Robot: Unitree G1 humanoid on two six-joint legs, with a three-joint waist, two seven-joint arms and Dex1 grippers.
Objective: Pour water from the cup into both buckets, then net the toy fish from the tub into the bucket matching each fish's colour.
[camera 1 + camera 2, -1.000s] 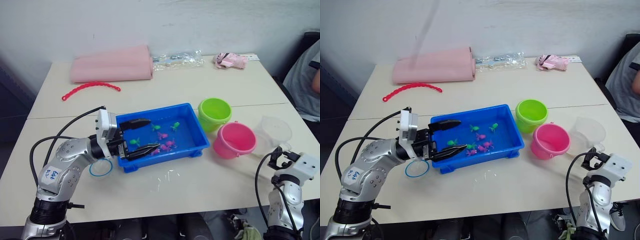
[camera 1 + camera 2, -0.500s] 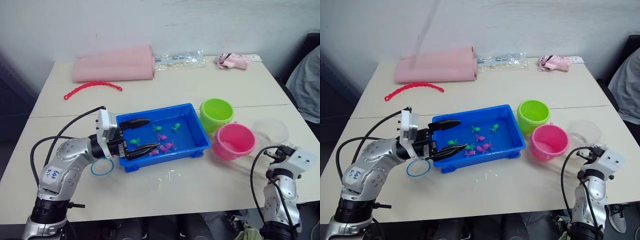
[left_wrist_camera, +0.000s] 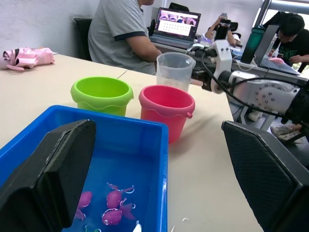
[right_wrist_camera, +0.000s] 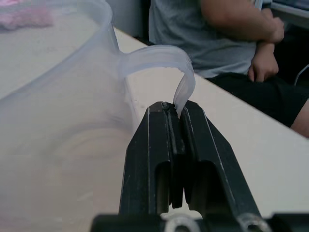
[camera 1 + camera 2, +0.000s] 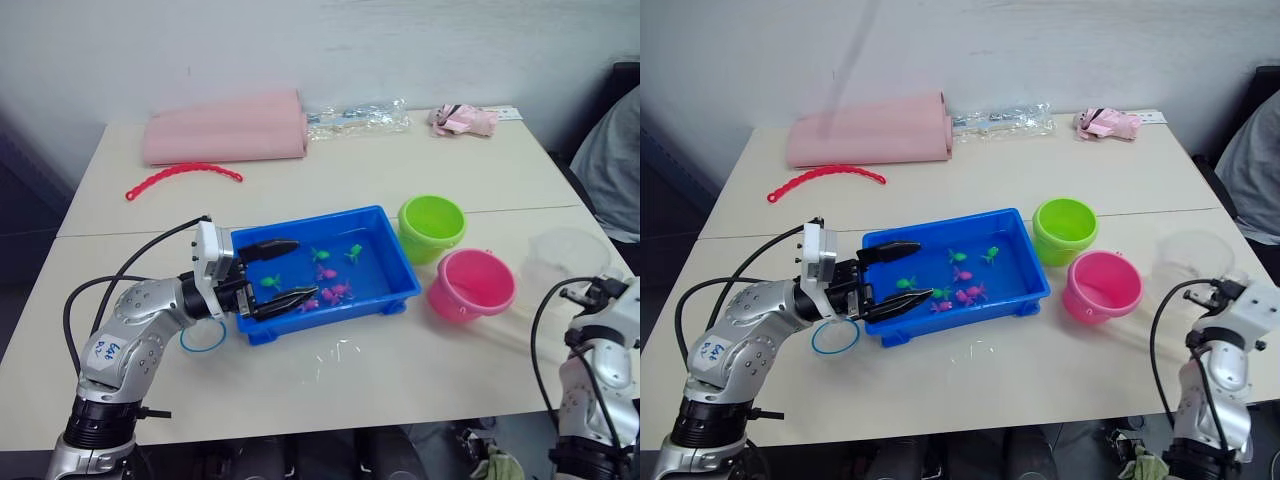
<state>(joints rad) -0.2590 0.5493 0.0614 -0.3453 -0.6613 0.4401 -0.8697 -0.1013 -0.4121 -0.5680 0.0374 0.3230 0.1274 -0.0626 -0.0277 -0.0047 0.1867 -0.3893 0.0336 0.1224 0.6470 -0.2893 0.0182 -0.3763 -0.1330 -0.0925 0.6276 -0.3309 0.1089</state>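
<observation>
While your right gripper (image 4: 176, 113) pinched the wide clear plastic cup (image 5: 1189, 262) by its side handle, just beyond the pink pail (image 5: 1103, 286), your left gripper (image 5: 892, 274) gaped wide over the blue tub's (image 5: 1025, 265) near end.

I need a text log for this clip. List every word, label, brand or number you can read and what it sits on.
White sticker on the left arm: blue handwriting, too small and blurred to read.
Laptop screen behind the table: pink images and lines of text, too small to read.
Blue tub, green bucket, pink bucket, cup: no lettering visible.
</observation>
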